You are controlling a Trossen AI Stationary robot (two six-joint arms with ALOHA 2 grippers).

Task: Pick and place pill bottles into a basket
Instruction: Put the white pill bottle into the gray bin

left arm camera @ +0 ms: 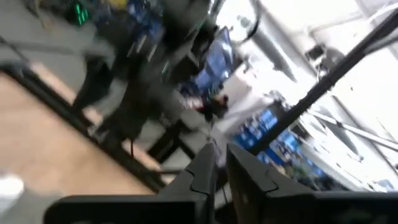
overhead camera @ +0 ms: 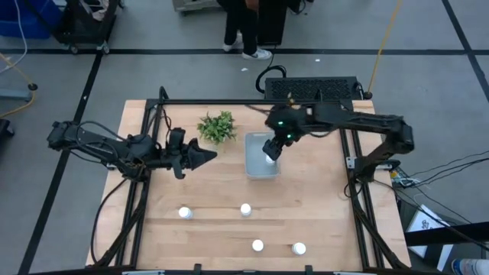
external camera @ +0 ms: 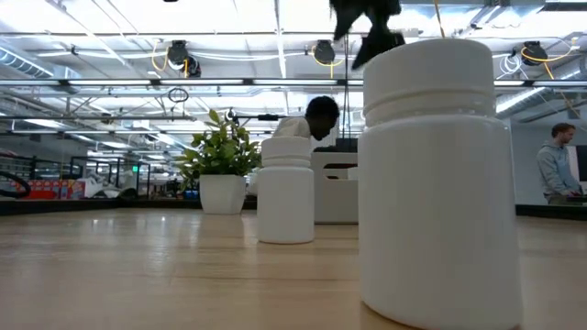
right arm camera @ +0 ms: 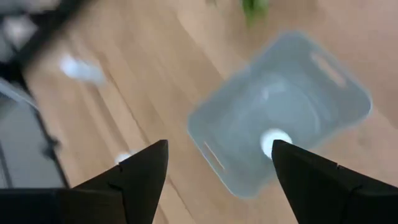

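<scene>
Right gripper (overhead camera: 273,149): hung over the basket (overhead camera: 252,166) at mid-table; the right wrist view showed its two fingers (right arm camera: 140,180) spread wide apart with nothing between them.
Basket: pale translucent bin just right of the potted plant (overhead camera: 218,126); the high and right wrist views looked into it and showed one pill bottle (right arm camera: 275,143) lying on its floor.
Pill bottles on the table: four in the high view, at near left (overhead camera: 185,213), near centre (overhead camera: 245,209), and two closest to the near edge (overhead camera: 257,245) (overhead camera: 299,248), all well apart from the basket.
Low view: one bottle (external camera: 438,179) loomed large at right and a second (external camera: 286,190) stood farther off; the plant stood behind at left, and a dark gripper hung at the top edge.
Left gripper (overhead camera: 206,156): held above the table left of the basket; the left wrist view showed its fingers (left arm camera: 202,174) nearly together, empty.
Room: a person's legs (overhead camera: 244,30) showed beyond the far edge.
</scene>
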